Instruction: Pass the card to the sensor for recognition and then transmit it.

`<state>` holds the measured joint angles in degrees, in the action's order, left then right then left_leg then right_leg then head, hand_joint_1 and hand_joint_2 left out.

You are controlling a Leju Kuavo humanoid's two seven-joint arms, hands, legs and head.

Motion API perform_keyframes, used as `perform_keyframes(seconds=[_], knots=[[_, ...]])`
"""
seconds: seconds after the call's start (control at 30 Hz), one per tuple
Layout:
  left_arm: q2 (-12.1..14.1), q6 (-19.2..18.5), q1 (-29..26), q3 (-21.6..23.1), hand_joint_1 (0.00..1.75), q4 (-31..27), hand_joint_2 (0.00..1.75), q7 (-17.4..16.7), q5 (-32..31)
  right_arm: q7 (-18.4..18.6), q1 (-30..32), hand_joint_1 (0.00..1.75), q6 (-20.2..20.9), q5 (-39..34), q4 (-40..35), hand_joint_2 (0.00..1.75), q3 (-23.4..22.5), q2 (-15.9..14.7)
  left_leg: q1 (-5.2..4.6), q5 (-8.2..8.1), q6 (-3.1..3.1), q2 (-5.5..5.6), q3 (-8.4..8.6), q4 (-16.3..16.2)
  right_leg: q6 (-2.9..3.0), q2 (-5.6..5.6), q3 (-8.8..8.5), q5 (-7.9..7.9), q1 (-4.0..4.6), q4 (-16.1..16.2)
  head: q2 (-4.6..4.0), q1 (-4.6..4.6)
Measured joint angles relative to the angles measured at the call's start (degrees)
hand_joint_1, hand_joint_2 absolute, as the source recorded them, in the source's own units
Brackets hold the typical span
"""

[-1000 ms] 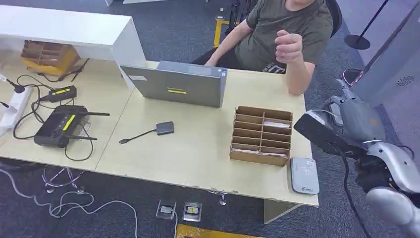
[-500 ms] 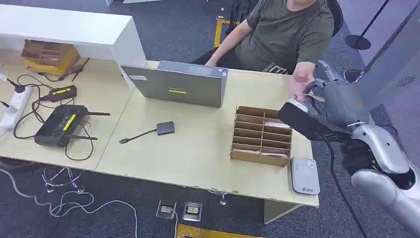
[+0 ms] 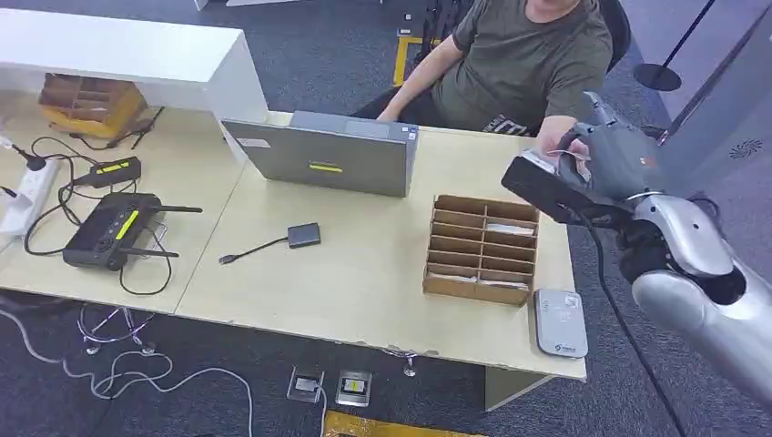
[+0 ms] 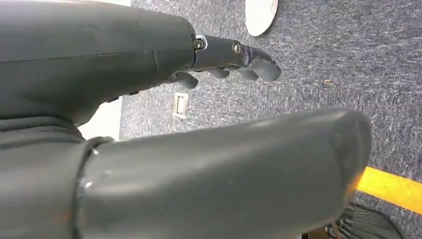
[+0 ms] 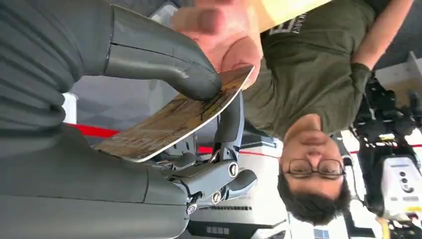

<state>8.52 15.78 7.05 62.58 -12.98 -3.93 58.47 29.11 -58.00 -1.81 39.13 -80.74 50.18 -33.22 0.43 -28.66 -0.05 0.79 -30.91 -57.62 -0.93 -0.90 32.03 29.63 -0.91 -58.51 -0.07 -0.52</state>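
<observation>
Beyond far right table corner, right hand [image 3: 612, 164] pinched worn brown card [image 5: 174, 119] between thumb and fingers, person's hand [image 3: 553, 146] touching card's far end. Left hand [image 4: 164, 124] hung over carpet, fingers apart, empty.

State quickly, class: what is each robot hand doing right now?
Left hand: open, holding nothing.
Right hand: holding the thin brown rectangular card, which the person's hand touches.

Bright even indoor light; person's hand [image 5: 224, 35] blurred.
</observation>
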Motion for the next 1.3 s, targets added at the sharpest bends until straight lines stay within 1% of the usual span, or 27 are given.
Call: perform_keyframes(seconds=[0.33, 0.37, 0.4, 0.43, 0.57, 0.6, 0.8, 0.97, 1.0, 1.07, 1.17, 1.23, 1.3], knots=[[-0.2, 0.0, 0.0, 0.4, 0.00, 0.0, 0.00, 0.0, -0.2, 1.4, -0.2, 1.75, -0.5, -0.7, 3.3, 1.75, 2.0, 0.0, 0.00, 0.00, 0.00, -0.01, 0.02, 0.0, 0.00, 0.01, 0.02, 0.00, 0.00, 0.0, 0.00, -0.02], [-0.2, -0.1, 0.0, 0.4, 0.00, 0.0, 0.00, 0.0, -0.3, 1.5, -0.2, 1.50, -0.6, -0.7, 3.6, 1.75, 2.2, 0.0, 0.00, 0.00, 0.00, -0.01, 0.03, 0.0, 0.00, 0.01, 0.01, 0.00, 0.00, 0.0, 0.00, -0.02], [-0.2, -0.1, 0.1, 0.4, 0.00, 0.0, 0.00, -0.1, -0.5, 1.6, -0.2, 0.17, -0.6, -0.8, 4.0, 1.75, 2.3, -0.1, 0.00, 0.00, 0.00, -0.01, 0.03, 0.0, 0.00, 0.01, 0.02, 0.00, 0.00, 0.0, 0.00, 0.00], [-0.2, -0.1, 0.1, 0.4, 0.00, 0.0, 0.00, -0.2, -0.5, 1.7, -0.2, 0.02, -0.6, -0.9, 4.4, 1.75, 2.3, -0.1, 0.00, 0.00, 0.00, -0.01, 0.03, 0.0, 0.00, 0.01, 0.02, 0.00, 0.00, 0.0, 0.00, -0.02], [-0.2, -0.1, 0.1, 0.4, 0.00, 0.0, 0.00, -0.4, -0.5, 2.4, 0.1, 0.00, -1.6, -0.4, 5.4, 1.75, 2.3, -0.2, 0.00, 0.00, 0.00, -0.02, 0.03, 0.0, 0.00, 0.04, 0.02, 0.00, 0.00, 0.0, 0.00, 0.00], [-0.2, -0.1, 0.1, 0.4, 0.00, 0.0, 0.00, -0.5, -0.5, 2.6, 0.2, 0.00, -1.9, -0.1, 5.5, 0.00, 2.3, -0.2, 0.00, 0.00, 0.00, -0.02, 0.04, 0.0, 0.00, 0.05, 0.03, 0.00, 0.00, 0.0, 0.00, -0.02], [-0.2, 0.0, 0.1, 0.4, 0.00, 0.0, 0.00, -0.7, -0.3, 3.1, 1.3, 0.00, -4.5, 0.3, 6.0, 0.00, 2.3, -0.2, 0.00, 0.00, 0.00, -0.02, 0.04, 0.0, 0.00, 0.06, 0.03, 0.00, 0.00, 0.0, 0.00, -0.02], [-0.2, 0.4, 0.0, 0.4, 0.00, 0.0, 0.00, -0.7, 0.3, 2.9, 2.5, 0.00, -11.3, 1.9, 5.9, 0.00, 2.2, -0.2, 0.00, 0.00, 0.00, -0.02, 0.05, 0.0, 0.00, 0.06, 0.02, 0.00, 0.00, 0.0, 0.00, -0.02], [-0.2, 0.4, 0.0, 0.4, 0.00, 0.0, 0.00, -0.7, 0.5, 2.8, 2.9, 0.00, -12.1, 1.9, 5.8, 0.00, 2.2, -0.2, 0.00, 0.00, 0.00, -0.02, 0.05, 0.0, 0.00, 0.06, 0.02, 0.00, 0.00, 0.0, 0.00, 0.00], [-0.2, 0.5, -0.1, 0.4, 0.00, 0.0, 0.00, -0.7, 0.7, 1.9, 3.8, 0.00, -12.9, 2.1, 5.1, 0.00, 2.2, -0.3, 0.00, 0.00, 0.00, -0.03, 0.06, 0.0, 0.00, 0.07, 0.03, 0.00, 0.00, 0.0, 0.00, 0.00], [-0.2, 0.5, -0.2, 0.4, 0.00, 0.0, 0.00, -0.7, 0.9, 1.0, 5.0, 0.00, -13.4, 5.2, 2.5, 0.00, 2.2, -1.1, 0.00, 0.00, 0.00, -0.03, 0.06, 0.0, 0.00, 0.05, 0.02, 0.00, 0.00, 0.0, 0.00, -0.02], [-0.1, 0.5, -0.2, 0.4, 0.00, 0.0, 0.00, -0.7, 1.1, 1.2, 5.8, 0.00, -13.1, 6.0, 0.3, 0.00, 2.1, -1.7, 0.00, 0.00, 0.00, -0.03, 0.06, 0.0, 0.00, 0.06, 0.02, 0.00, 0.00, 0.0, 0.00, -0.02], [0.0, 0.5, -0.3, 0.4, 0.00, 0.0, 0.00, -0.7, 1.3, 2.0, 6.6, 0.00, -11.8, 5.9, -2.1, 0.00, 2.0, -2.2, 0.00, -0.01, 0.00, -0.04, 0.06, 0.0, 0.00, 0.09, 0.02, 0.00, 0.00, 0.0, 0.00, 0.00]])
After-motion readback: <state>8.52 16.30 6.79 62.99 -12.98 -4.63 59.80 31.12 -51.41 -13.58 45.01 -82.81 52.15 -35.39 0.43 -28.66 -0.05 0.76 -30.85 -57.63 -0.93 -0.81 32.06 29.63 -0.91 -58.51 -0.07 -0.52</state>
